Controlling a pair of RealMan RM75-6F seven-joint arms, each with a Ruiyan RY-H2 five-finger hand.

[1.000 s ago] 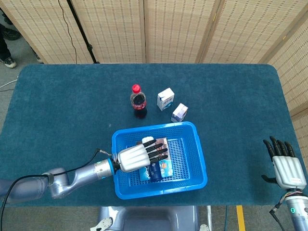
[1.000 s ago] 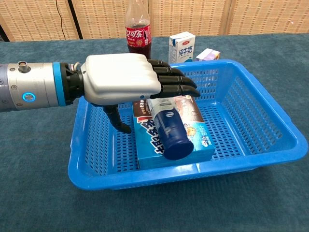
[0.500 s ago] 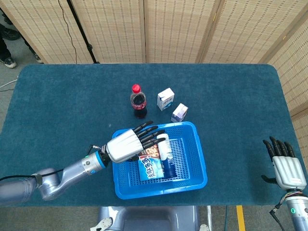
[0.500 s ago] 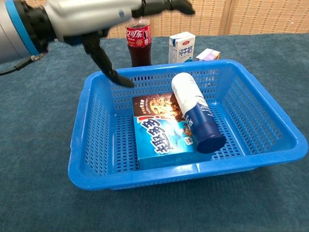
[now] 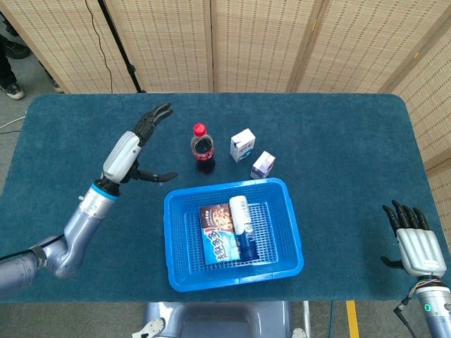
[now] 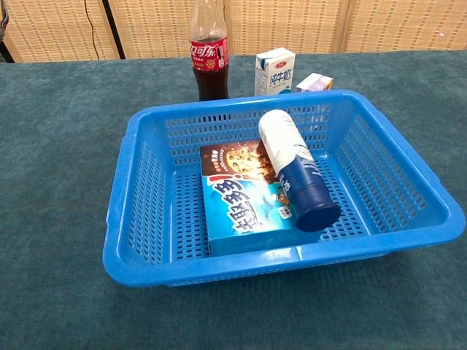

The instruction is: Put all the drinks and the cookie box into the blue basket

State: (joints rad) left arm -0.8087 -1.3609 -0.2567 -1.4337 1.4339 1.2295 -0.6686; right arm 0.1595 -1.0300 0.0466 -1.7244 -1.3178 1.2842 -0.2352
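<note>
Red-capped cola bottle [image 5: 203,148] just right of empty left hand [image 5: 132,151]

Lab: screens [image 5: 211,42], felt table [image 5: 338,141]

Two cameras show one scene. The head view looks steeply down from high above the near edge of the table [image 5: 338,141], taking in its whole top, the folding screens [image 5: 254,42] behind it, and both arms at the left and right edges. The chest view sits low and close, facing forward across the table surface, with the blue basket [image 6: 139,248] filling most of the frame. Both views share the basket [image 5: 292,243], its contents, and the cola bottle [image 6: 208,55] and cartons just behind it.
</note>
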